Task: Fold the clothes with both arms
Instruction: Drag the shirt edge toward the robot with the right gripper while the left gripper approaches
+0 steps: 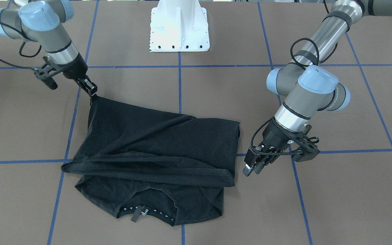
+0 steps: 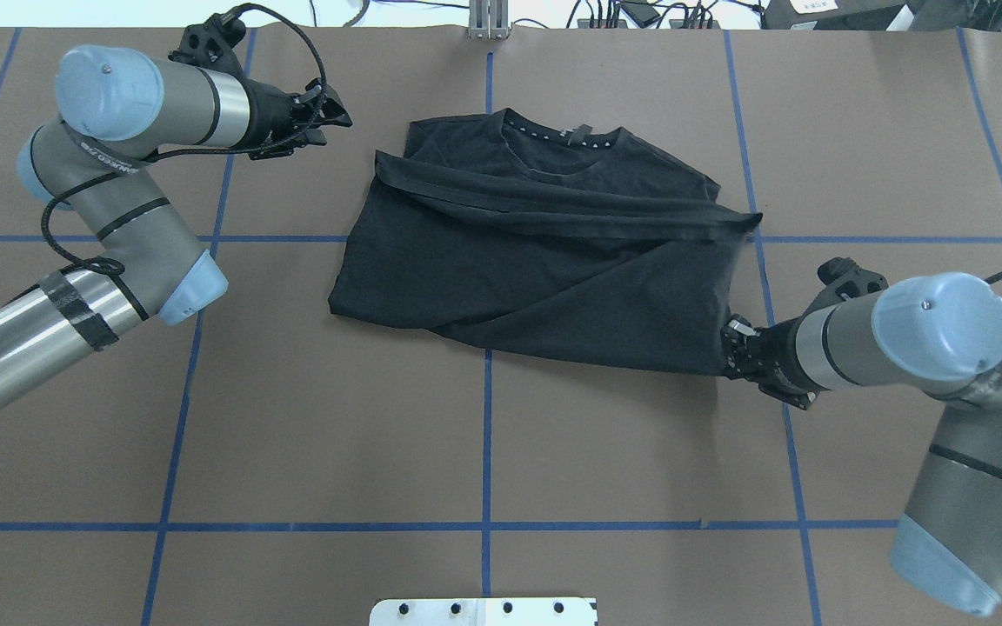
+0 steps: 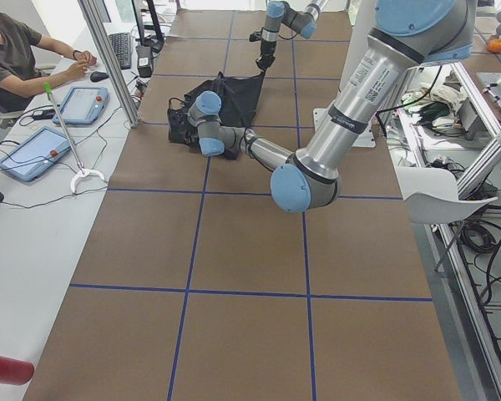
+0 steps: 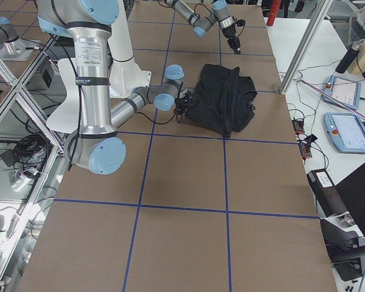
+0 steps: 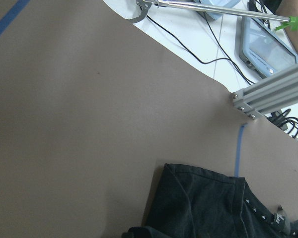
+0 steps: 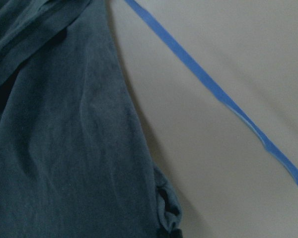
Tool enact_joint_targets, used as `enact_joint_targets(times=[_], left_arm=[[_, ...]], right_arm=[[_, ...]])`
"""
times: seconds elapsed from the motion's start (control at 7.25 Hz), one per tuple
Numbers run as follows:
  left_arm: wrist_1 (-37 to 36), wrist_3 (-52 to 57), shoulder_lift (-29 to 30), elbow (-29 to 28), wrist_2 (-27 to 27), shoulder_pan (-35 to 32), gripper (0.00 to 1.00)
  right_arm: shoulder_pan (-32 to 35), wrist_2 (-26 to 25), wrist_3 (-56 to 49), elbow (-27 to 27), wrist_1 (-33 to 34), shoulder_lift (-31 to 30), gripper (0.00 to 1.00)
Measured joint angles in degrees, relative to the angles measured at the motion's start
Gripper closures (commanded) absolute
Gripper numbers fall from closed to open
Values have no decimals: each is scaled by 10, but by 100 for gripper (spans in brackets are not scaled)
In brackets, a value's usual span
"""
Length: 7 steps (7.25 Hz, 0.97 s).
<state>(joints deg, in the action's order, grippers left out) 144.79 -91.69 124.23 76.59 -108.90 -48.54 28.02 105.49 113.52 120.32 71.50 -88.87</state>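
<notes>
T-shirt (image 2: 536, 278), black and part-folded, lies on the brown table (image 2: 484, 452) straight out in front of the white pedestal base (image 1: 179, 30), and you can see its collar (image 2: 557, 139) on the side farthest from that base. A long folded band of cloth (image 2: 571, 204) runs across the shirt just on the base side of the collar, from one side edge to the other. The shirt corner nearest the base on the robot's right side is drawn out to a point. The right gripper (image 1: 93, 92) has its fingers clamped on that point, and the cloth pulls taut from it. The left gripper (image 1: 251, 167) hangs on the base's other side, farther from the base than the held corner. It is just beside the shirt's side edge but not touching it, and it carries nothing. Its fingers are partly apart. Blue tape lines (image 2: 485, 435) grid the table out from the base. Farther from the base than the collar, a person (image 3: 17, 58) sits at a side desk beside a tablet (image 3: 82, 104).
</notes>
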Motion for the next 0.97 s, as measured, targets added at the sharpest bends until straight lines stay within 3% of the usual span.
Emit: enact_joint_targets(times=[0.14,0.28,0.41,0.69,0.97], left_arm=[[0,-23,-15,35,-31,0,32],[-5,-39,-27,62,-51,1,19],[-32,-45,-35,88,-58,4,14],[-153,-47,-41,153,-35,49,18],[-299,-47,-46,211,41,135,21]], right_arm=[[-60,7,16,63,54,-17,100],[-119,13,30,116,105,-23,4],[-173,14,45,153,139,-24,0],[-239,13,66,184,161,-14,0],[-213,14,70,210,164,-7,0]])
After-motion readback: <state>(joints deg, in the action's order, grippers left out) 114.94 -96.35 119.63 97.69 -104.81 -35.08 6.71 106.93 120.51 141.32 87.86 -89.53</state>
